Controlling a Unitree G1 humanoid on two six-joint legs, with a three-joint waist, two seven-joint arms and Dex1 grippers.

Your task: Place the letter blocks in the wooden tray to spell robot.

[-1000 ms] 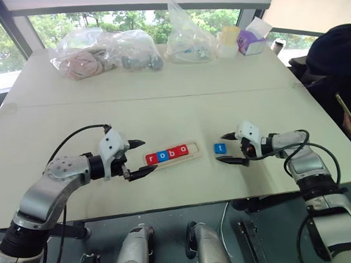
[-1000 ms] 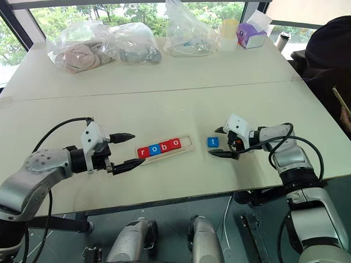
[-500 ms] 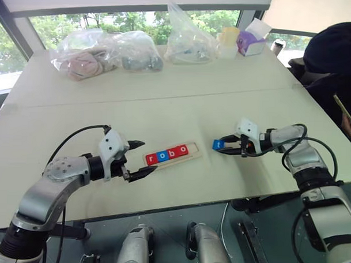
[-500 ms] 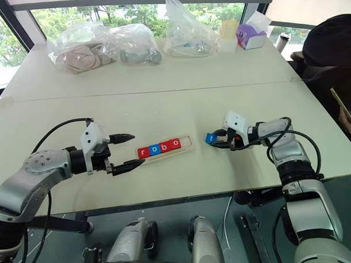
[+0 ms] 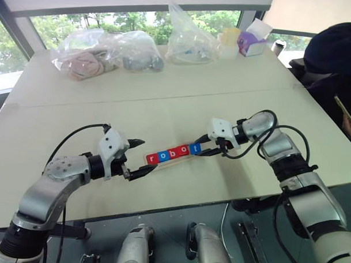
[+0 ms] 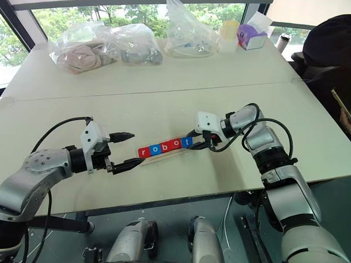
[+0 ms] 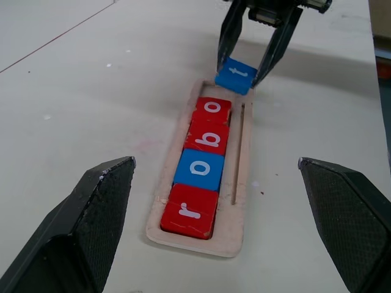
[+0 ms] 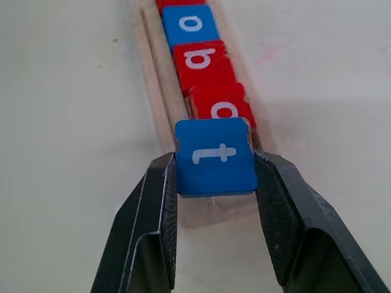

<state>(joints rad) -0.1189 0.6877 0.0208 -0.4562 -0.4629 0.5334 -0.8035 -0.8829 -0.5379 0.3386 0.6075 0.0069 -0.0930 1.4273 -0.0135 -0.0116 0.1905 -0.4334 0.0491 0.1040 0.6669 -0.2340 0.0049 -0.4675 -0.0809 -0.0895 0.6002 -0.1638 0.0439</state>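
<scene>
The wooden tray lies at mid-table and holds, from its left end, a red r, a blue o, a red b and a red o. My right gripper is shut on the blue t block, one finger on each side. It holds the t block slightly tilted over the tray's right end, next to the red o. I cannot tell if it touches the tray. My left gripper stands open at the tray's left end, holding nothing.
Clear plastic bags with items, a purple box and a pale cup stand along the table's far side. A person in dark clothing sits at the right with a phone. The table's front edge runs close below the tray.
My right gripper shut on the blue t block, lifted it off the table and carried it left to the tray's right end. The left arm stayed still.
</scene>
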